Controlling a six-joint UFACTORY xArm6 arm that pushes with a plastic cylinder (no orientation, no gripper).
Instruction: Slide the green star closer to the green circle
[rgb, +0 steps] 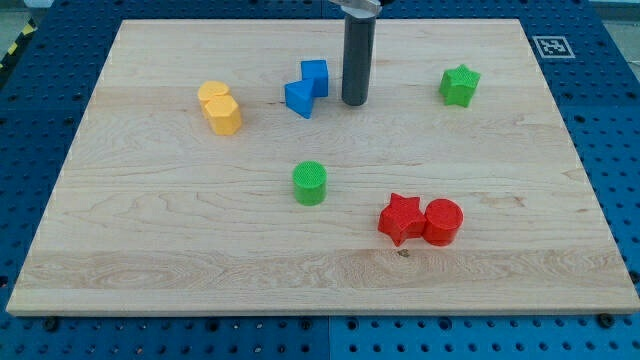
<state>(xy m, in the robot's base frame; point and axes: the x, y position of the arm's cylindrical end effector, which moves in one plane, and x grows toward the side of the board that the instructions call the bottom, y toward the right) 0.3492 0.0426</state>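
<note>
The green star (460, 85) lies near the view's upper right of the wooden board. The green circle (310, 183) stands near the board's middle, well down and to the left of the star. My tip (354, 102) rests on the board between the blue blocks and the green star, about a hundred pixels left of the star and touching no block.
A blue cube (315, 77) and a blue triangle (298, 99) sit just left of my tip. Two yellow blocks (220, 108) lie at the left. A red star (401, 218) and a red cylinder (443, 221) touch at the lower right. The board (150, 250) lies on a blue pegboard.
</note>
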